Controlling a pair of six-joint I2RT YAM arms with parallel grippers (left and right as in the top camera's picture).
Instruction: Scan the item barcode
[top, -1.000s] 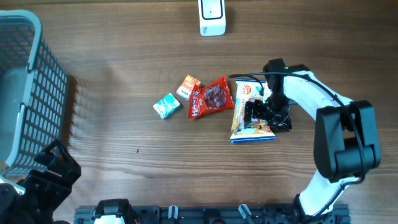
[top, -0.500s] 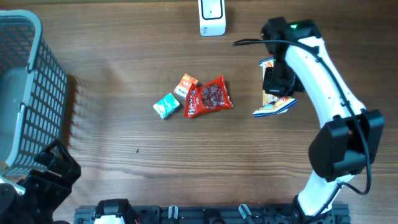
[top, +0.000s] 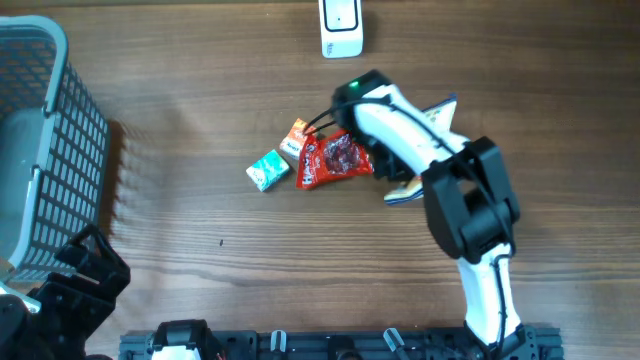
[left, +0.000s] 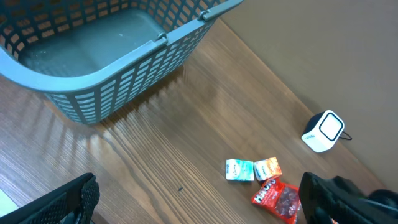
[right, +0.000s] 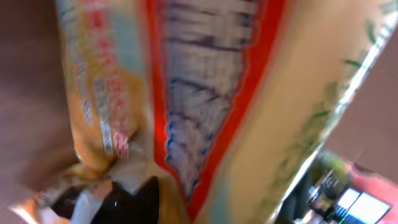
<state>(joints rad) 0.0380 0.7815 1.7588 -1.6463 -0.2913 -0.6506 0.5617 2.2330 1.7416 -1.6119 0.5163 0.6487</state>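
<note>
The item is a yellow snack packet (top: 441, 106) with red and blue print. It is lifted off the table and mostly hidden under my right arm, with one corner poking out above and another (top: 400, 195) below. In the right wrist view the packet (right: 205, 93) fills the frame, blurred, against one dark finger (right: 134, 202). My right gripper (top: 405, 168) is opening around it, just right of the red candy bag (top: 335, 160). The white scanner (top: 341, 28) stands at the far edge. My left gripper (left: 199, 211) is open and empty at the near left.
A small orange box (top: 302, 138) and a teal box (top: 268, 170) lie left of the red bag. A grey mesh basket (top: 40, 150) fills the left side. In the left wrist view, the basket (left: 93, 62), scanner (left: 323, 130) and red bag (left: 277, 198) also show.
My right arm lifted the packet off the table, carried it up toward the far side, then swung it left beside the red bag. The left arm has not moved.
</note>
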